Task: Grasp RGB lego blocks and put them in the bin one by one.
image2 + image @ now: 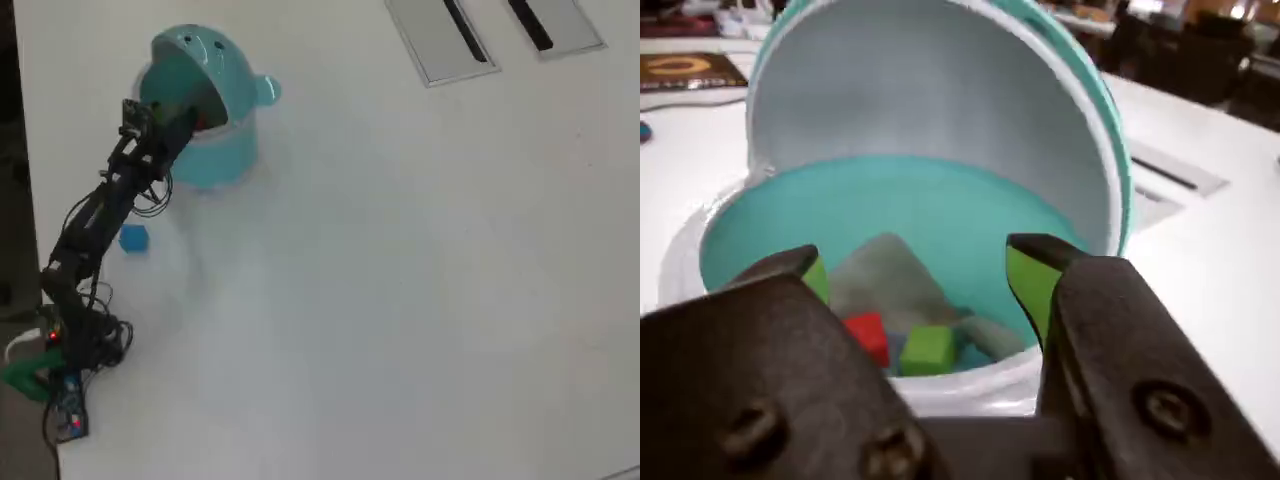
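Gripper [925, 275] w/ jaws wide apart & holding nothing hangs over the teal bin [225, 110], red block [868, 335] & green block [928, 350] inside it, blue block [133, 239] on table just beside bin.

Parted gripper [920, 265] above bin [940, 120] holding red block [868, 335], green block [928, 350]

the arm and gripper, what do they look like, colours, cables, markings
The gripper has chunky black jaws with yellow-green strips on their inner faces and round screw heads set in the black body. In the overhead view the arm is a thin black linkage with loose dark cables looping along it. Its base has a green part, a small red light and a blue piece at the table's edge.
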`<action>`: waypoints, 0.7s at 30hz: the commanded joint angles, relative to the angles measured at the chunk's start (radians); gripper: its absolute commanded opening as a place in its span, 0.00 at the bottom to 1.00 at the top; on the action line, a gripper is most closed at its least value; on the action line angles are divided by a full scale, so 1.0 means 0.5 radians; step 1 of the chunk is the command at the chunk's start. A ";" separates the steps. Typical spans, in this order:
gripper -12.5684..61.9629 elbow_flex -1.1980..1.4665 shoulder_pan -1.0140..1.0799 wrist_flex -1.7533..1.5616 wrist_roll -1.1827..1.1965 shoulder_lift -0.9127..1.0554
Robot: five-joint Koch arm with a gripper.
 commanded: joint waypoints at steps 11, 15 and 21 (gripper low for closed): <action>0.59 -0.018 -0.144 0.727 0.080 0.638; 0.59 0.150 -0.178 0.920 0.083 0.785; 0.59 0.494 -0.190 1.006 0.074 0.945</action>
